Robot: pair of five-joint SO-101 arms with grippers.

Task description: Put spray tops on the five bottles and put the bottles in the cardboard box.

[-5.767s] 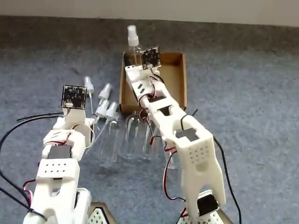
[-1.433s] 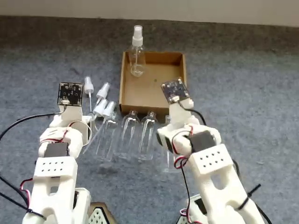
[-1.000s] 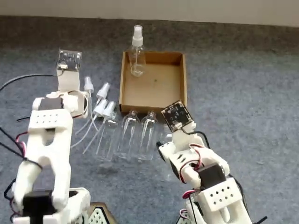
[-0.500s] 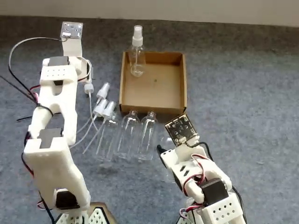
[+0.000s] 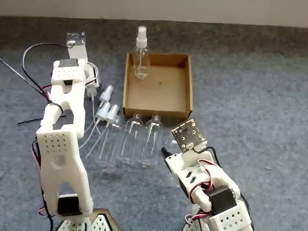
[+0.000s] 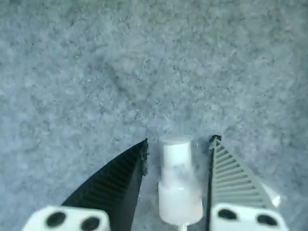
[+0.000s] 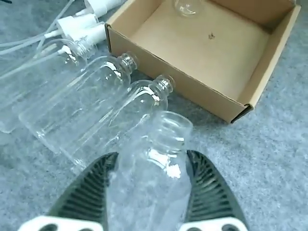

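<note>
Now the left gripper [image 6: 178, 144] sits low over the grey carpet [image 5: 250, 96], jaws parted either side of a white plastic spray top [image 6: 177, 183]. A sliver of carpet shows on each side, so it brackets the top without clamping it. From the high view, that arm is stretched out well to the left of the brown cardboard box [image 5: 190, 86]. And the right gripper [image 7: 151, 155] has its ribbed jaws pressed against both sides of a clear plastic bottle with no top [image 7: 154, 187], its open neck pointing towards the near wall of the box; whether it is lifted off the carpet I cannot tell. Just beside it, a row of three clear uncapped bottles [image 5: 131, 139] lies on the carpet, necks towards the box. Three loose white spray tops with thin tubes [image 5: 107, 108] lie left of the box. One clear bottle with its spray top on [image 5: 140, 57] stands upright in the far left corner of the box.
</note>
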